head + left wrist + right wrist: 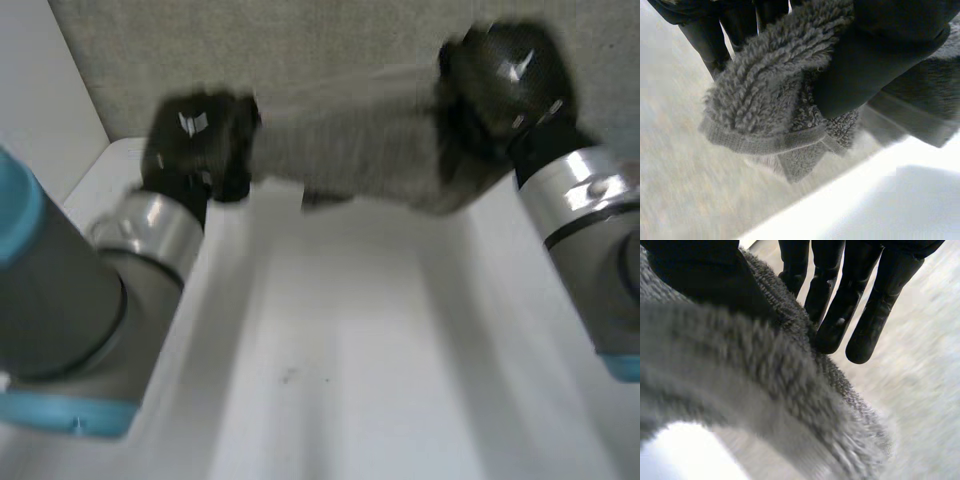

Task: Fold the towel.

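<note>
Head view showed the white table (340,360) close by. Farther off, the left hand (200,140) and right hand (505,85) each pinched one end of the grey towel (350,150), held up between them. It looked soft and floppy; corners were best to grab. Behind, a grey wall (300,40) stood close.

Cameras around the towel (350,155)

The head camera is looking down at the towel from well above, taking in the desk (340,380) on its near side. Both wrist cameras are sitting close against the towel, each facing one end; all three views are sharing it.
</note>
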`<state>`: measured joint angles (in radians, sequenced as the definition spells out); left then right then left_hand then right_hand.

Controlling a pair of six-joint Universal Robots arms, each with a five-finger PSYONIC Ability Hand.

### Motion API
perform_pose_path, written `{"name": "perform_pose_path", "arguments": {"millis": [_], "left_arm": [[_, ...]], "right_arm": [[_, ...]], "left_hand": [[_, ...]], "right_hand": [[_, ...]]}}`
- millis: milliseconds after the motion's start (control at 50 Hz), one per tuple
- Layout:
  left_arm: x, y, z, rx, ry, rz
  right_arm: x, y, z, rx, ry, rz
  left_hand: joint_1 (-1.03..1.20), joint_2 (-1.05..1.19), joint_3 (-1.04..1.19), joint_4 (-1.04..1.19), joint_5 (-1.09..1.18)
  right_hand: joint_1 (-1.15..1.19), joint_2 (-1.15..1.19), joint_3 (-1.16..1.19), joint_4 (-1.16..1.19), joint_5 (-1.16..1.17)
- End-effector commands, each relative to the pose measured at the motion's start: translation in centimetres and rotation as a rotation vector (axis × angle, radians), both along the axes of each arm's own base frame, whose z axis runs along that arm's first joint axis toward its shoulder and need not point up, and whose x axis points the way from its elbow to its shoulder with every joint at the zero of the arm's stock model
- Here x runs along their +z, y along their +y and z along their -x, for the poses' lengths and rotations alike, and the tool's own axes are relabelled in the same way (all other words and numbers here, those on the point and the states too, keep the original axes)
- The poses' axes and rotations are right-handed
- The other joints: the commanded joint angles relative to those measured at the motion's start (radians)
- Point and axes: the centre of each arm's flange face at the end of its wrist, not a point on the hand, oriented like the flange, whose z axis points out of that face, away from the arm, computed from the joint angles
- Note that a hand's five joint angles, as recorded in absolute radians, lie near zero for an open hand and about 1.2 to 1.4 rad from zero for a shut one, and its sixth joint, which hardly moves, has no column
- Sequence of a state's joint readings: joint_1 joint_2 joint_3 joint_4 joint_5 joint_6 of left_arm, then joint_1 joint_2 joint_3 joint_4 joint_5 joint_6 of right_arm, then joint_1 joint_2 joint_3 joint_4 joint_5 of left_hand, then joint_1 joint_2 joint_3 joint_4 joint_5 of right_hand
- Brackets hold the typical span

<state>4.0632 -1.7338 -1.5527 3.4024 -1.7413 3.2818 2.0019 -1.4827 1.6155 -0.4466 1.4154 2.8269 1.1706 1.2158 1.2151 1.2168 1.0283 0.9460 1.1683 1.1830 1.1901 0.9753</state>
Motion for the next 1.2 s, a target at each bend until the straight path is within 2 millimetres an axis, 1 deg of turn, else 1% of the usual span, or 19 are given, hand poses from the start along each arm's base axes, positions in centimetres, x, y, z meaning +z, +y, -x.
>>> {"name": "perform_pose_path", "arguments": {"millis": [20, 40, 60, 100, 180, 200, 220, 260, 300, 340, 360, 380, 420, 520, 720, 840, 980, 1040, 1200], "left_arm": [[-9.7, 3.0, -1.6, -0.023, -0.236, -0.233], [-11.6, 3.5, -1.8, -0.029, -0.276, -0.283], [-13.0, 4.2, -2.0, -0.039, -0.308, -0.324], [-13.9, 4.8, -2.0, -0.05, -0.328, -0.35], [-14.7, 5.8, -1.9, -0.073, -0.355, -0.373], [-14.7, 6.1, -1.8, -0.082, -0.358, -0.373], [-14.4, 6.2, -1.7, -0.086, -0.353, -0.366], [-14.1, 6.3, -1.6, -0.091, -0.346, -0.357], [-13.6, 6.2, -1.6, -0.091, -0.336, -0.343], [-12.3, 6.3, -1.5, -0.094, -0.314, -0.309], [-12.3, 6.3, -1.5, -0.094, -0.314, -0.309], [-11.9, 6.4, -1.5, -0.095, -0.306, -0.296], [-11.5, 6.5, -1.5, -0.098, -0.302, -0.288], [-10.2, 7.0, -1.6, -0.103, -0.282, -0.256], [-6.7, 6.9, -1.9, -0.098, -0.21, -0.171], [-4.8, 5.6, -1.2, -0.161, -0.158, -0.127], [-4.2, 3.8, -0.7, -0.222, -0.132, -0.136], [-5.4, 2.9, -0.6, -0.219, -0.153, -0.186], [-7.9, 1.7, -3.0, -0.145, -0.214, -0.315]], "right_arm": [[-11.0, 1.9, -1.4, 0.069, 0.271, -0.439], [-12.7, 2.4, -1.1, 0.069, 0.337, -0.502], [-12.7, 2.4, -1.1, 0.069, 0.338, -0.502], [-15.1, 3.0, -0.7, 0.076, 0.443, -0.581], [-15.7, 3.2, -0.4, 0.072, 0.473, -0.605], [-15.5, 3.1, -0.3, 0.069, 0.468, -0.603], [-15.5, 3.1, -0.3, 0.069, 0.468, -0.603], [-15.4, 3.2, -0.3, 0.066, 0.456, -0.605], [-15.0, 3.2, -0.2, 0.062, 0.434, -0.604], [-14.1, 3.2, -0.1, 0.056, 0.398, -0.591], [-13.2, 3.2, 0.2, 0.047, 0.356, -0.577], [-13.2, 3.2, 0.2, 0.046, 0.355, -0.577], [-12.2, 2.7, 1.2, 0.012, 0.278, -0.566], [-11.5, 2.3, 2.4, -0.026, 0.214, -0.536], [-12.2, 1.0, 5.0, -0.107, 0.195, -0.569], [-12.3, 0.2, 5.8, -0.105, 0.183, -0.588], [-12.6, 0.6, 5.8, -0.09, 0.188, -0.619], [-12.8, 0.9, 5.8, -0.082, 0.198, -0.649], [-12.9, 1.7, 5.6, -0.034, 0.215, -0.691]], "left_hand": [[0.226, 0.18, 0.181, 0.179, 0.193], [0.226, 0.18, 0.181, 0.179, 0.193], [0.226, 0.18, 0.181, 0.179, 0.193], [0.226, 0.18, 0.181, 0.179, 0.193], [0.226, 0.18, 0.181, 0.179, 0.193], [0.226, 0.18, 0.181, 0.179, 0.193], [0.18, 0.134, 0.135, 0.133, 0.147], [0.13, 0.084, 0.085, 0.083, 0.097], [0.053, 0.008, 0.008, 0.007, 0.021], [-0.291, -0.337, -0.336, -0.338, -0.324], [-0.294, -0.339, -0.338, -0.34, -0.326], [-0.468, -0.513, -0.512, -0.514, -0.5], [-0.519, -0.564, -0.564, -0.565, -0.551], [-0.584, -0.629, -0.629, -0.63, -0.616], [-0.649, -0.694, -0.693, -0.695, -0.681], [-0.681, -0.726, -0.726, -0.727, -0.713], [-0.684, -0.729, -0.729, -0.73, -0.716], [-0.684, -0.729, -0.729, -0.73, -0.716], [-0.681, -0.726, -0.726, -0.727, -0.713]], "right_hand": [[0.45, 0.228, 0.213, 0.206, 0.246], [0.45, 0.228, 0.213, 0.206, 0.246], [0.45, 0.228, 0.213, 0.206, 0.246], [0.45, 0.228, 0.213, 0.206, 0.246], [0.45, 0.228, 0.213, 0.206, 0.246], [0.297, 0.075, 0.06, 0.053, 0.093], [0.296, 0.073, 0.059, 0.052, 0.092], [-0.4, -0.622, -0.637, -0.644, -0.604], [-0.508, -0.73, -0.745, -0.752, -0.711], [-0.523, -0.746, -0.76, -0.768, -0.727], [-0.532, -0.754, -0.769, -0.776, -0.736], [-0.532, -0.754, -0.769, -0.776, -0.736], [-0.535, -0.757, -0.772, -0.779, -0.739], [-0.532, -0.754, -0.769, -0.776, -0.736], [-0.529, -0.752, -0.766, -0.773, -0.733], [-0.529, -0.752, -0.766, -0.773, -0.733], [-0.529, -0.752, -0.766, -0.773, -0.733], [-0.526, -0.749, -0.763, -0.771, -0.73], [-0.526, -0.749, -0.763, -0.77, -0.73]]}}
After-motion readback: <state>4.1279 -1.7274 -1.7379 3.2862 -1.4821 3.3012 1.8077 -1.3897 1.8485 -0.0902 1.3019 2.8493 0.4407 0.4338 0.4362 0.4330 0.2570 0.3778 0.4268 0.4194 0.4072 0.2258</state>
